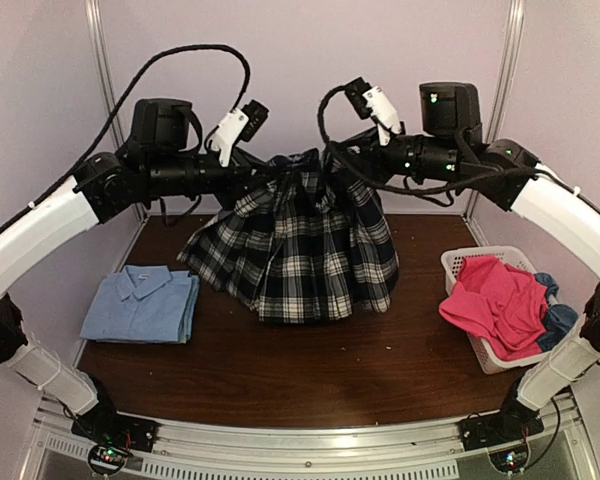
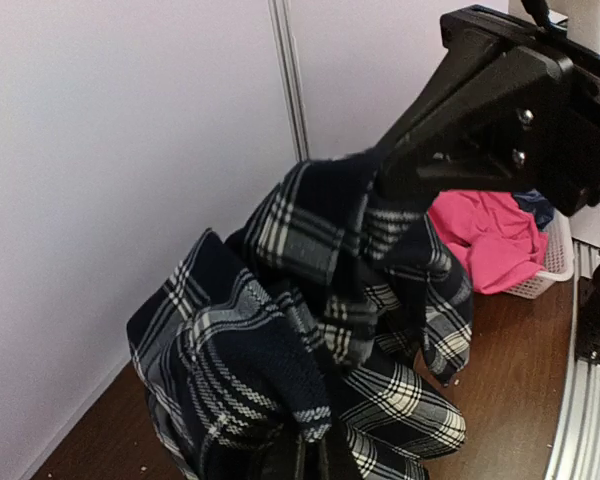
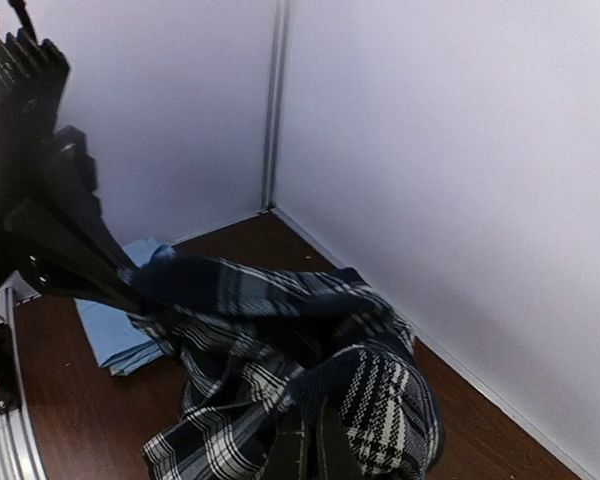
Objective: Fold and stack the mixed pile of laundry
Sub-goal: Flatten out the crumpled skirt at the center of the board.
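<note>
The black-and-white plaid skirt (image 1: 300, 245) hangs at the back middle of the table, held up by its top edge; its lower part rests on the wood. My left gripper (image 1: 265, 170) is shut on the skirt's upper left, and my right gripper (image 1: 330, 165) is shut on its upper right. The bunched plaid fills the lower middle of both wrist views. A folded light blue shirt (image 1: 143, 303) lies flat at the left. Hot-pink trousers (image 1: 495, 300) and a duller blue cloth (image 1: 560, 318) lie in the basket at the right.
The white lattice basket (image 1: 460, 262) stands at the right edge of the brown table (image 1: 310, 370). White walls and metal corner posts close off the back and sides. The arms' bases sit on the metal rail at the front.
</note>
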